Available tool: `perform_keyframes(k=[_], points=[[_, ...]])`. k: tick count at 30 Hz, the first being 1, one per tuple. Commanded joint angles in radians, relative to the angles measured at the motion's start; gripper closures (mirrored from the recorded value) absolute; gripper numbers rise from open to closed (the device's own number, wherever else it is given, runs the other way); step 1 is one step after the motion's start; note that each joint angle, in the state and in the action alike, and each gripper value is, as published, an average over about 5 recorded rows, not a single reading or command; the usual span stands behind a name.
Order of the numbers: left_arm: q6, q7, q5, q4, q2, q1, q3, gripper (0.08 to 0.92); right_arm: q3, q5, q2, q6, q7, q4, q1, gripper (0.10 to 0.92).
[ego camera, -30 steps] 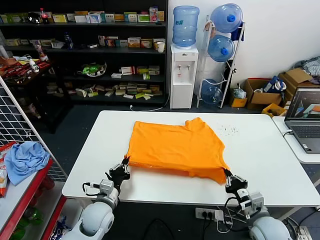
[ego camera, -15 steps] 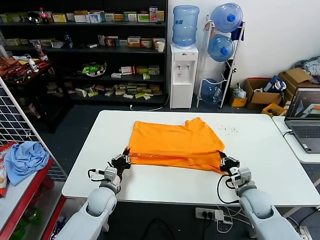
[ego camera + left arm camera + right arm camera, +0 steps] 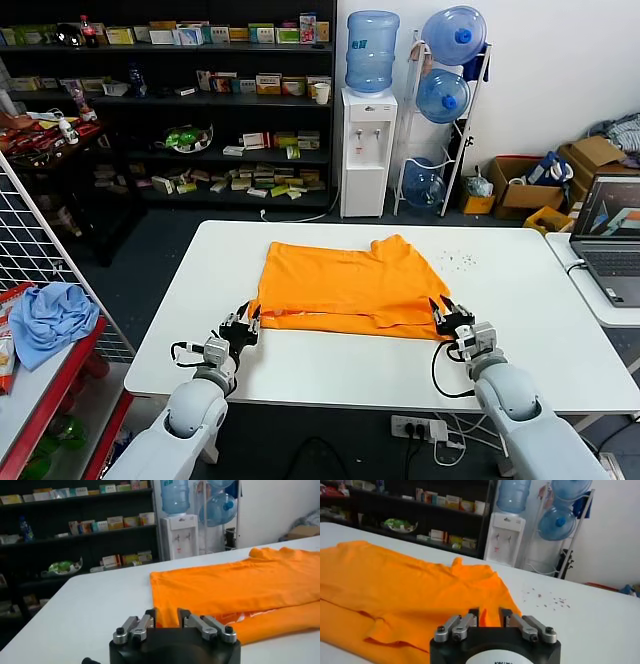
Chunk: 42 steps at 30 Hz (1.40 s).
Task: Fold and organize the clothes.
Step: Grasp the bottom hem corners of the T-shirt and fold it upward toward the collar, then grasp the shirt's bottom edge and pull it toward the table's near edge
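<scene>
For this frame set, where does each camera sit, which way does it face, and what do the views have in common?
Head view: on the robot's head, looking forward and down at the white table; both arms show, left gripper and right gripper at the near corners of the orange T-shirt.
Left wrist view: on the left wrist, facing across the table toward the shelves; the left gripper's open fingers show.
Right wrist view: on the right wrist, facing the water dispenser; its open fingers show.
Shared: all three show the T-shirt, table and dispenser.
</scene>
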State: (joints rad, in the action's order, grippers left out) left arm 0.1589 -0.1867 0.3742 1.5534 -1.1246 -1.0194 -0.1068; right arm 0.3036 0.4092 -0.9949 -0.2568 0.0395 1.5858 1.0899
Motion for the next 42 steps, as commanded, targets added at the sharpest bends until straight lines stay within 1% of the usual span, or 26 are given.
perform_keyframes(k=[1,5,7,10,11,13,14,16,18,26,32,37,40,42], points=[[0.020,-0.010,0.057,0.052,0.010,-0.029,-0.002,0.500,0.058,0.037,0.041,-0.064,0.014,0.142,0.143,0.481],[0.040,-0.018,0.086,0.053,0.009,-0.031,0.000,0.387,0.090,0.031,0.041,-0.075,0.019,0.167,0.197,0.359],[0.048,-0.026,0.106,0.040,0.002,-0.022,0.001,0.327,0.095,0.023,0.035,-0.075,0.022,0.157,0.205,0.299],[0.057,-0.033,0.131,0.011,-0.010,0.002,0.005,0.244,0.096,0.010,0.023,-0.070,0.026,0.123,0.192,0.231],[0.061,-0.033,0.136,0.000,-0.014,0.011,0.006,0.222,0.095,0.008,0.020,-0.068,0.027,0.110,0.184,0.218],[0.068,-0.034,0.141,-0.022,-0.021,0.027,0.009,0.192,0.093,0.008,0.014,-0.067,0.031,0.086,0.167,0.222],[0.071,-0.033,0.142,-0.032,-0.024,0.033,0.010,0.185,0.092,0.009,0.011,-0.067,0.032,0.073,0.160,0.230],[0.077,-0.032,0.142,-0.054,-0.030,0.043,0.013,0.195,0.088,0.011,0.007,-0.067,0.034,0.047,0.146,0.275],[0.082,-0.030,0.140,-0.070,-0.036,0.049,0.015,0.226,0.083,0.015,0.003,-0.068,0.035,0.024,0.134,0.323],[0.116,-0.023,0.138,-0.077,-0.028,0.042,0.015,0.453,0.065,0.043,-0.012,-0.078,0.030,-0.036,0.094,0.556],[0.127,-0.018,0.143,-0.057,-0.020,0.021,0.014,0.627,0.061,0.036,-0.007,-0.082,0.024,-0.017,0.105,0.729],[0.133,-0.017,0.154,-0.023,-0.003,-0.003,0.016,0.774,0.065,0.032,0.007,-0.095,0.026,0.032,0.134,0.867],[0.139,-0.026,0.166,0.013,0.014,-0.024,0.016,0.853,0.070,0.035,0.028,-0.107,0.033,0.075,0.162,0.900],[0.147,-0.034,0.174,0.049,0.034,-0.045,0.018,0.884,0.074,0.042,0.043,-0.117,0.041,0.105,0.183,0.900]])
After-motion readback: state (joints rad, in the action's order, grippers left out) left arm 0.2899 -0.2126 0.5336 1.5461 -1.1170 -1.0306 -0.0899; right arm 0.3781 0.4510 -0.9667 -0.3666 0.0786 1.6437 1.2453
